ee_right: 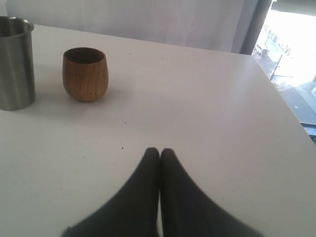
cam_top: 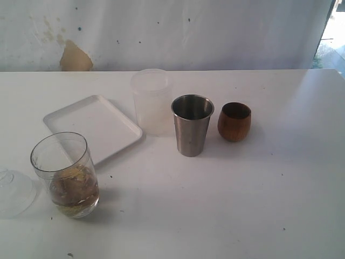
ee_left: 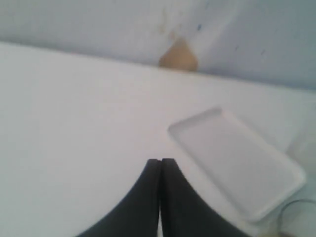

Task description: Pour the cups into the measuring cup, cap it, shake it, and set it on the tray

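The clear measuring cup (cam_top: 66, 175) stands upright at the front left of the table, with brownish stuff in its bottom. A clear domed lid (cam_top: 13, 191) lies just to its left. Behind it rests the flat white tray (cam_top: 91, 127) (ee_left: 237, 158). In the middle stands the tall steel tumbler (cam_top: 191, 125) (ee_right: 15, 63), with the round brown wooden cup (cam_top: 234, 121) (ee_right: 85, 74) to its right. Neither arm shows in the exterior view. My left gripper (ee_left: 161, 160) is shut and holds nothing, above bare table near the tray. The right gripper (ee_right: 160, 150) is likewise shut and holds nothing, short of the wooden cup.
A frosted whitish plastic cylinder (cam_top: 151, 101) stands behind the steel tumbler, close to the tray's right corner. The table's right edge (ee_right: 289, 113) falls off beside a bright window. A white wall with a tan stain (cam_top: 74, 58) backs the table.
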Robot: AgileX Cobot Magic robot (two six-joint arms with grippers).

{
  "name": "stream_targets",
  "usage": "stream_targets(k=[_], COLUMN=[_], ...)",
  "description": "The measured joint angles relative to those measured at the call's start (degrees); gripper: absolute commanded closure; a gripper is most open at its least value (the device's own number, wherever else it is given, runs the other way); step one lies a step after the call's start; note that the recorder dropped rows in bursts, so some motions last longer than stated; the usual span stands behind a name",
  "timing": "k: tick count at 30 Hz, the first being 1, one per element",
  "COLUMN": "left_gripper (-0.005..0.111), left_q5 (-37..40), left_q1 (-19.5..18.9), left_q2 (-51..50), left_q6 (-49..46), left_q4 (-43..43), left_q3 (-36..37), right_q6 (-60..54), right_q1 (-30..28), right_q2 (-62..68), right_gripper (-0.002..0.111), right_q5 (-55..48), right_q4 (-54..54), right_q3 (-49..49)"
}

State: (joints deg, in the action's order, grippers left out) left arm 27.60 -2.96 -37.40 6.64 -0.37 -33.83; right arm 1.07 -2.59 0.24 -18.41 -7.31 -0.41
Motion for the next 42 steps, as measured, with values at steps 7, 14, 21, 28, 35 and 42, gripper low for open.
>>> stream_targets(k=[7, 14, 21, 28, 35, 42], left_gripper=[0.105, 0.062, 0.031, 0.034, 0.035, 0.045], left_q5=[19.48, 22.68, 19.4, 17.19, 16.51, 14.49], left_q1=[0.0, 0.0, 0.0, 0.0, 0.0, 0.0], left_q2=[-22.84, -37.03, -42.4, -44.56, -47.58, -49.28], left_q6=[2.11, -0.5, -10.35, -14.01, -15.7, -16.94], left_q4=[7.19, 3.2, -8.96, -11.98, -12.4, -12.51], left_q3=[-11.15, -12.78, -12.8, -12.9, -12.9, -12.9], right_q6=[0.0, 0.0, 0.0, 0.0, 0.0, 0.0], right_q1=[0.0, 0.0, 0.0, 0.0, 0.0, 0.0], right_q2=[0.0, 0.0, 0.0, 0.0, 0.0, 0.0], right_gripper=[0.108, 0.108, 0.108, 0.108, 0.108, 0.108], right_q5=[0.0, 0.0, 0.0, 0.0, 0.0, 0.0], right_q4=[0.0, 0.0, 0.0, 0.0, 0.0, 0.0], right_q3=[0.0, 0.0, 0.0, 0.0, 0.0, 0.0])
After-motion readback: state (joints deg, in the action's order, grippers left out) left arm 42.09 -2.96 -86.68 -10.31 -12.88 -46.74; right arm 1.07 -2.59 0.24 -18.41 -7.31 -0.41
